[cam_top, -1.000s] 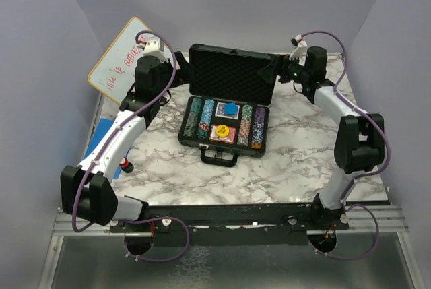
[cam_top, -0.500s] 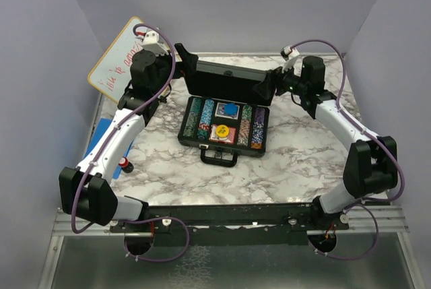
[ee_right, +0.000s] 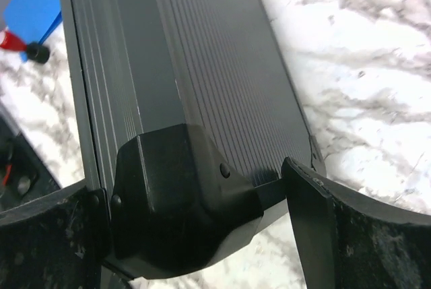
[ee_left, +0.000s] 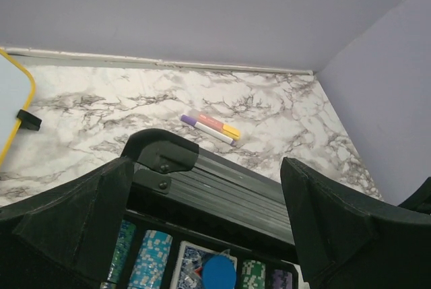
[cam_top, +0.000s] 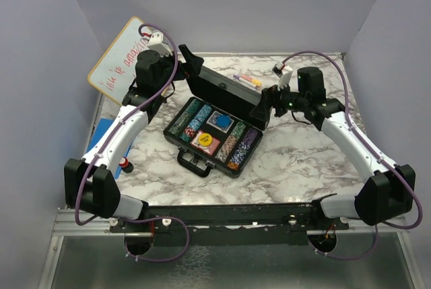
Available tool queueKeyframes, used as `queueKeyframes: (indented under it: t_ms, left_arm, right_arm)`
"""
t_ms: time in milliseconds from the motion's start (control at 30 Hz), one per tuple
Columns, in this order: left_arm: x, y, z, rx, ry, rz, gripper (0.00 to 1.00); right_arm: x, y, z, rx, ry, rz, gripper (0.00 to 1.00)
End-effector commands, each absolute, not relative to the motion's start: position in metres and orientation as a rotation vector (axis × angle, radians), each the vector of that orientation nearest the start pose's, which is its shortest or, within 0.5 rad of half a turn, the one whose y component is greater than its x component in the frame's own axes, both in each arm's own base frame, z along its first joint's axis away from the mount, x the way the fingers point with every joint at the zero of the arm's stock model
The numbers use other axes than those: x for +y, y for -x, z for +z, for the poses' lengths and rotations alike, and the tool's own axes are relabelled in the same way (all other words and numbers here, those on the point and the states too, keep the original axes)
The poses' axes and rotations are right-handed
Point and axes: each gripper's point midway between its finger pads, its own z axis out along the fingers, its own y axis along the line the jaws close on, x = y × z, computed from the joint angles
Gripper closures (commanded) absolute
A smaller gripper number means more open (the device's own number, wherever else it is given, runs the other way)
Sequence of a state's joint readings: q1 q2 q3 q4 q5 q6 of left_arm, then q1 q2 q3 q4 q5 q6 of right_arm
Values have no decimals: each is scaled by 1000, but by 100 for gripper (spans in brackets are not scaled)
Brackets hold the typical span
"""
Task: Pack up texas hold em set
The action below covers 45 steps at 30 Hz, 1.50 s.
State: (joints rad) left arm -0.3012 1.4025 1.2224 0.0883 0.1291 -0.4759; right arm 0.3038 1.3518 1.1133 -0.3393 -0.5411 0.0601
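Nearest me, the handle points to the near left, because the case sits askew in the middle of the table. Its tray is full: chips in rows, with a blue disc and a yellow disc lying on top between them.

At the tray's back edge the lid stands roughly upright, dark inner side to the front. The left gripper stands wide open astride the lid's far-left corner. The right gripper is just as wide around the right corner. Neither pinches it; each corner cap simply sits between the fingers.

To my eye the closing wants both arms lowering at one pace, so the lid does not twist on its hinge. The push should go down rather than toward me, since the case looks free to slide on the marble. Both discs seem to ride high, and one standing proud could stop the lid short, so I would ease the last part. The fingers must slip off the corners before lid meets rim. I cannot see any latches from here.

Behind the case lie some markers, and farther left a whiteboard leans on the wall.
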Motion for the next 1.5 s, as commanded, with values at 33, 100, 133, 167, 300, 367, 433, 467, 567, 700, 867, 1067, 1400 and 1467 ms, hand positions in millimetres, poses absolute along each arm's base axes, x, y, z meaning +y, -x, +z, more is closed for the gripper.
queueKeyframes:
  t_ms: [33, 100, 133, 167, 300, 367, 433, 467, 567, 700, 867, 1067, 1400, 1467]
  left_arm:
    - [-187, -439, 346, 1673, 29, -757, 1]
    - [-190, -440, 347, 1669, 28, -773, 1]
    - [-191, -441, 349, 1665, 26, -779, 1]
    - [-193, -441, 351, 1663, 20, -789, 1]
    - [-188, -441, 358, 1655, 43, -768, 1]
    - [-174, -442, 358, 1650, 104, -705, 1]
    - [-162, -441, 357, 1639, 145, -647, 1]
    - [-159, -440, 358, 1630, 151, -632, 1]
    - [-157, -439, 361, 1627, 143, -618, 1]
    - [-158, -440, 357, 1647, 146, -618, 1]
    - [-160, -441, 354, 1654, 145, -630, 1]
    - [-163, -442, 351, 1663, 138, -642, 1]
    - [-152, -418, 282, 1899, 236, -588, 1]
    - [-147, -401, 248, 2013, 277, -563, 1]
  right_arm:
    - [204, -246, 200, 2335, 636, 1039, 7]
    - [211, -236, 207, 2300, 701, 1095, 6]
    - [213, -234, 209, 2292, 720, 1102, 6]
    - [216, -231, 210, 2287, 741, 1104, 5]
    - [219, -225, 215, 2267, 777, 1086, 0]
    - [220, -220, 221, 2245, 792, 1091, 0]
    - [220, -216, 229, 2208, 819, 1099, 0]
    - [221, -213, 233, 2186, 845, 1106, 0]
    - [223, -205, 244, 2140, 894, 1147, 0]
    - [221, -199, 255, 2101, 945, 1144, 0]
    - [218, -203, 272, 2054, 969, 1073, 0]
    - [222, -203, 275, 2035, 971, 1111, 0]
    - [229, -261, 259, 2102, 661, 1004, 1]
    - [225, -279, 240, 2179, 564, 939, 2]
